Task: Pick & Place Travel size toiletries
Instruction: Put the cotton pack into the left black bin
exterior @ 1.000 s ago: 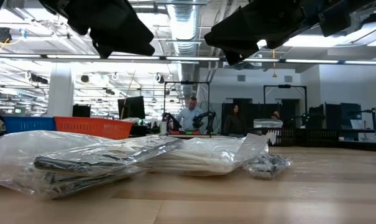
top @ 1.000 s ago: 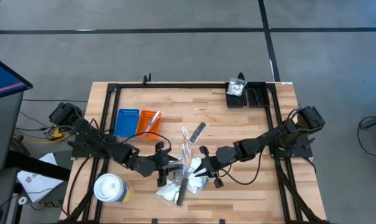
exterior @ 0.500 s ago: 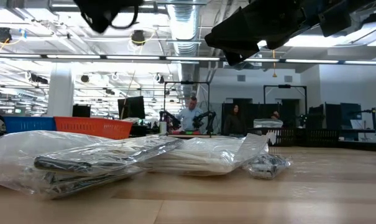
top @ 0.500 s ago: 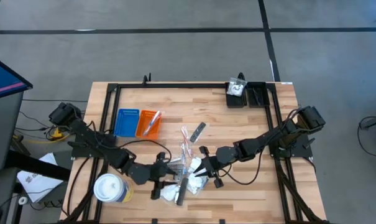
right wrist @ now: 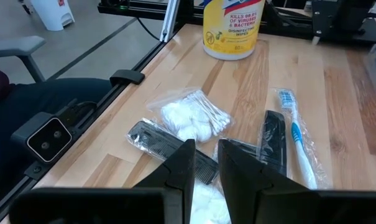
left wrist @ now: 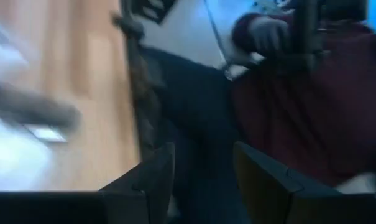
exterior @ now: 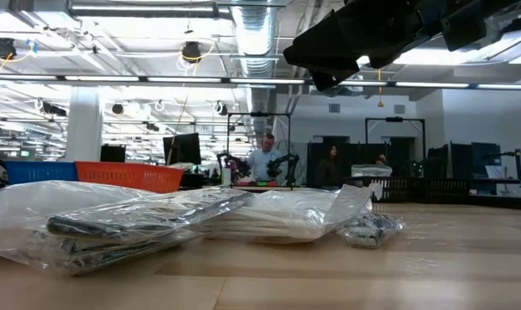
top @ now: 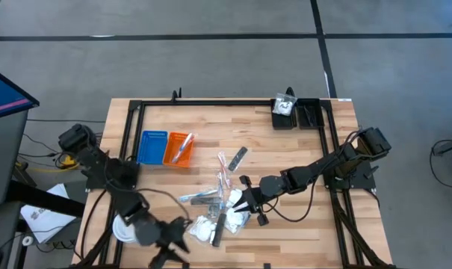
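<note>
High view: orange tray (top: 180,147) holds toothbrush (top: 181,149).
</note>
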Available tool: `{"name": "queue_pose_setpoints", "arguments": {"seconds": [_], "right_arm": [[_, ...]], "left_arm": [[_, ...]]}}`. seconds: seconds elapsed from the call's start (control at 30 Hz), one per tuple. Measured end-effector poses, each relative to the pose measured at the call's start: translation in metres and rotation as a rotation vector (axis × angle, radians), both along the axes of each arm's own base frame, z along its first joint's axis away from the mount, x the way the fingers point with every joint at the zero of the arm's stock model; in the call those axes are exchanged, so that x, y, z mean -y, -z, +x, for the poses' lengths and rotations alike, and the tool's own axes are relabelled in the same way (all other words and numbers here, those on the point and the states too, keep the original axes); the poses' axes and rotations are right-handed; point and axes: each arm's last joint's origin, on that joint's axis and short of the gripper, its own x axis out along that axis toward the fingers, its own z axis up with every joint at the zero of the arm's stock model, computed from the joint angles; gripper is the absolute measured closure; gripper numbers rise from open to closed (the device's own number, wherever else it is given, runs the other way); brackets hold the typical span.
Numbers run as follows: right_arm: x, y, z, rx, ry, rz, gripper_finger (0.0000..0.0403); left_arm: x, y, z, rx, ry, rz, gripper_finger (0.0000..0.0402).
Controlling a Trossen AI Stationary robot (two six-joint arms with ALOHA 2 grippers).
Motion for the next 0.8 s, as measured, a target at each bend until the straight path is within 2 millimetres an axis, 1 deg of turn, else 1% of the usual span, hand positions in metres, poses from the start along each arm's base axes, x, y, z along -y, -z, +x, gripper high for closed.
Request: {"name": "queue_pose_setpoints", "arguments": {"seconds": [0.13,0.23,0.27,0.37,0.47,0.57,0.67,0.8], "right_arm": [[0.000,-0.001,0.000,0.006,-0.001,0.003,0.0338],[0.000,-0.001,0.000,0.011,0.000,0.006,0.0338],[0.000,-0.001,0.001,0.011,0.002,0.011,0.0338],[0.000,-0.002,0.001,0.016,0.004,0.017,0.0338],[0.000,-0.002,0.001,0.019,0.004,0.019,0.0338],[0.000,-0.002,0.001,0.017,0.007,0.025,0.0338],[0.000,-0.002,0.001,0.017,0.007,0.025,0.0338],[0.000,-0.002,0.001,0.015,0.007,0.024,0.0338]], "left_arm": [[0.014,0.003,-0.018,-0.069,-0.013,-0.078,0.0248],[0.020,0.017,-0.027,-0.142,-0.074,-0.133,0.0262],[0.022,0.020,-0.028,-0.164,-0.086,-0.164,0.0269],[0.030,0.041,-0.028,-0.268,-0.106,-0.171,0.0295],[0.033,0.051,-0.021,-0.318,-0.092,-0.183,0.0325],[0.029,0.051,-0.014,-0.292,-0.087,-0.161,0.0356],[0.020,0.042,-0.013,-0.198,-0.073,-0.106,0.0389],[0.010,0.027,-0.016,-0.110,-0.082,-0.073,0.0399]]}}
